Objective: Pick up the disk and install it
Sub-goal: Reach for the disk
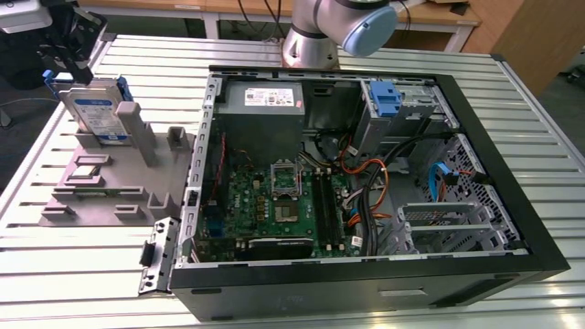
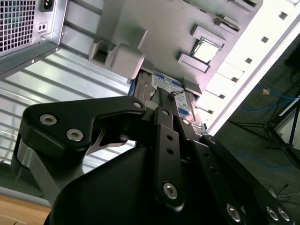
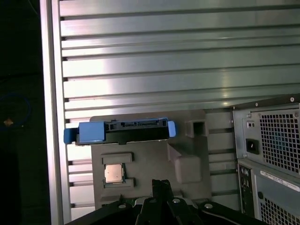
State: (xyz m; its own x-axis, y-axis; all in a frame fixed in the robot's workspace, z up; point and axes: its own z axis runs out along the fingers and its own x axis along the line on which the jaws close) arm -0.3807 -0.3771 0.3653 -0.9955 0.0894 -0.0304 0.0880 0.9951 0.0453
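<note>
The black gripper (image 3: 161, 183) is pinched shut, holding nothing. The flat silver disk (image 3: 123, 132) with blue plastic rails stands on edge in a grey holder (image 3: 150, 164) on the ridged counter (image 3: 140, 70).

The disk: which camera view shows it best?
The exterior view: the disk stands upright in the grey holder, label facing the camera. The first wrist view shows the disk edge-on; in the second wrist view the end effector partly covers the disk.
</note>
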